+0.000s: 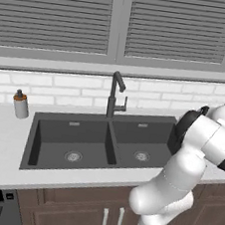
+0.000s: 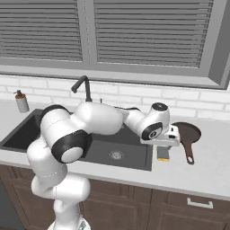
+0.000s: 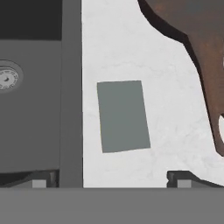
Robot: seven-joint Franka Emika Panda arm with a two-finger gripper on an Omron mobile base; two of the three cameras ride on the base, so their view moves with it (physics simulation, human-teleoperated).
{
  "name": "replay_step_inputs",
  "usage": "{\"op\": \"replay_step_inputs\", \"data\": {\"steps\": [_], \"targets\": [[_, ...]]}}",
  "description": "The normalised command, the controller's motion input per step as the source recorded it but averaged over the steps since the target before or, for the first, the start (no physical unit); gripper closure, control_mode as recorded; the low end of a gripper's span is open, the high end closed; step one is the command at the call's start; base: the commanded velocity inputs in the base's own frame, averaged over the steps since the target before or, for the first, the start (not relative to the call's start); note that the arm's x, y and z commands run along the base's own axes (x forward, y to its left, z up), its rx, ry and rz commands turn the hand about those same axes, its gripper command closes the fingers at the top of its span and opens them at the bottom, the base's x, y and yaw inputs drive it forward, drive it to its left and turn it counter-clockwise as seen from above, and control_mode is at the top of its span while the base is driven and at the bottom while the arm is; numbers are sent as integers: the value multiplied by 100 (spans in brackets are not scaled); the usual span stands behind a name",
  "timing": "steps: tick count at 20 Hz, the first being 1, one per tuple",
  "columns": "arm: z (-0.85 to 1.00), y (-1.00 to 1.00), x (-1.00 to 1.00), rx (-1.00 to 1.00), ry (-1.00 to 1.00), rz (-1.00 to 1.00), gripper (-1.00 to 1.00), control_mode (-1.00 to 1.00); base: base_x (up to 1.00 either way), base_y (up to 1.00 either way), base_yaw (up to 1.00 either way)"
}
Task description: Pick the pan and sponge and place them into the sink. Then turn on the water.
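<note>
The sponge [image 3: 123, 116] lies flat on the white counter just right of the sink [image 3: 70, 109], its darker top layer facing the hand view. My gripper [image 3: 113, 180] hangs right above it, open, one fingertip on each side and nothing between them. From the right base view, the gripper [image 2: 164, 146] hovers over the sponge [image 2: 163, 154]. The dark brown pan [image 2: 186, 131] rests on the counter right of the sponge, handle [image 2: 189, 153] pointing toward the front edge. In the hand view the pan [image 3: 197, 26] and its handle [image 3: 212, 87] fill the right side. No water shows at the faucet [image 1: 116, 92].
A brown-capped soap bottle [image 1: 20, 104] stands on the counter left of the double-basin sink [image 1: 30, 139]. White brick wall and shuttered windows run behind. Cabinet doors sit under the counter's front edge. My arm stretches across the right basin [image 2: 134, 150].
</note>
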Motion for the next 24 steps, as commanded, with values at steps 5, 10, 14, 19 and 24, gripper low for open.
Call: {"op": "replay_step_inputs", "data": {"steps": [5,10,14,19,24], "targets": [[-32,-6,23,0,1,0,-100,-100,0,0,0],[-20,-28,29,6,6,0,-100,-100,0,0,0],[-21,-26,28,5,6,0,-100,-100,0,0,0],[-22,-22,28,4,5,0,-100,-100,0,0,0],[-27,-10,22,1,3,0,-100,-100,0,0,0]]}}
